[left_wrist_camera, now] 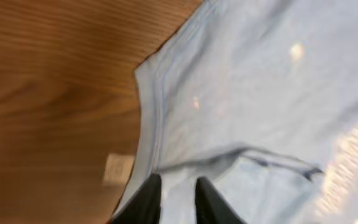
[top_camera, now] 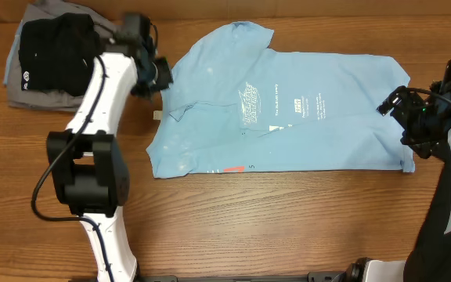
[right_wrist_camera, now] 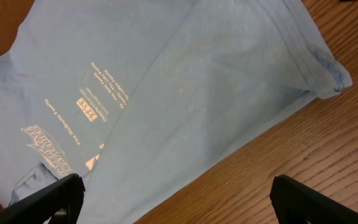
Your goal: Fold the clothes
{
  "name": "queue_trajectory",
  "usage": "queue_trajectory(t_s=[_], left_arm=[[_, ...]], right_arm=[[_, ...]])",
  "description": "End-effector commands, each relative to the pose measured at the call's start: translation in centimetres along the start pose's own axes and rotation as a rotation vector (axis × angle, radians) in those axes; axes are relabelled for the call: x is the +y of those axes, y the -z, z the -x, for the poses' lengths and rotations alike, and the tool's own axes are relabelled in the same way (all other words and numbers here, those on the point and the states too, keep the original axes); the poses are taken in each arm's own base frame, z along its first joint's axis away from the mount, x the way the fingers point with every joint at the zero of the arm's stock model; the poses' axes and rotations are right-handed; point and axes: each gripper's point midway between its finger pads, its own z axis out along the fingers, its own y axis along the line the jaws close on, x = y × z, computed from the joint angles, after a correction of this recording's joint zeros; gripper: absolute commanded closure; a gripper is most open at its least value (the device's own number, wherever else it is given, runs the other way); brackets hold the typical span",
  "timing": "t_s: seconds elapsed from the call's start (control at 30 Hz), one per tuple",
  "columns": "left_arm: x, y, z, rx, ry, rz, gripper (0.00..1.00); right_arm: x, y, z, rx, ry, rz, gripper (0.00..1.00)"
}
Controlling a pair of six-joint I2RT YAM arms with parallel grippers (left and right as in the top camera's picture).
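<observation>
The clothes, a light blue T-shirt, lie spread across the table with small white logos facing up. My left gripper is low over the shirt's left edge. In the left wrist view its black fingers stand a narrow gap apart over the fabric, by a folded seam. My right gripper hovers at the shirt's right edge. In the right wrist view it is wide open above the hem and bare wood, holding nothing.
A stack of black and grey folded garments sits at the back left of the wooden table. A small white tag pokes out beside the shirt's left edge. A bit of red print shows at the front hem.
</observation>
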Motion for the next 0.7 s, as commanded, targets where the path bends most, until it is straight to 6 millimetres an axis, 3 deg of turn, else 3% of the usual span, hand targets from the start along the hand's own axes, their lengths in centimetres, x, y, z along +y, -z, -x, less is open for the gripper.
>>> queue_trajectory(t_s=[0.0, 0.13, 0.17, 0.2, 0.23, 0.37, 0.43, 0.47, 0.5, 0.57, 0.6, 0.67], left_arm=[[-0.3, 4.4, 0.2, -0.003, -0.014, 0.007, 0.55], [1.2, 4.4, -5.9, 0.238, 0.006, 0.079, 0.53], [1.5, 4.1, -7.4, 0.292, 0.003, 0.097, 0.63], [1.8, 3.7, -8.5, 0.331, -0.007, 0.108, 0.84], [2.1, 3.2, -9.7, 0.374, -0.011, 0.122, 0.96], [2.4, 1.1, -14.4, 0.516, -0.032, 0.14, 0.96], [2.1, -0.1, -16.2, 0.558, -0.057, 0.123, 0.96], [2.1, -0.8, -17.0, 0.57, -0.065, 0.126, 0.96], [2.0, -1.3, -17.5, 0.575, -0.073, 0.129, 0.96], [1.9, -2.2, -18.4, 0.579, -0.087, 0.13, 0.96], [1.9, -2.5, -18.7, 0.58, -0.093, 0.131, 0.96], [1.9, -3.1, -19.0, 0.575, -0.093, 0.131, 0.96]], right_arm=[[0.0, -0.1, -0.1, -0.002, 0.012, -0.006, 0.0], [0.0, -0.1, -0.1, 0.0, 0.011, -0.006, 0.0], [0.0, -0.1, -0.1, 0.001, 0.008, -0.007, 0.0], [0.0, -0.1, -0.2, 0.002, 0.008, -0.007, 0.0], [0.0, -0.1, -0.2, 0.003, 0.008, -0.006, 0.0], [-0.1, -0.1, -0.4, 0.011, 0.007, -0.01, 0.0], [-0.2, -0.2, -0.1, 0.001, 0.007, -0.021, 0.21], [-0.3, -0.4, 0.1, -0.002, 0.007, -0.027, 0.36], [-0.3, -0.6, 0.3, -0.004, 0.007, -0.029, 0.61], [-0.3, -1.2, 0.6, -0.001, 0.006, -0.031, 0.89], [-0.3, -1.8, 0.8, 0.004, 0.005, -0.033, 0.96], [-0.5, -2.9, 0.9, 0.025, 0.002, -0.044, 0.96]])
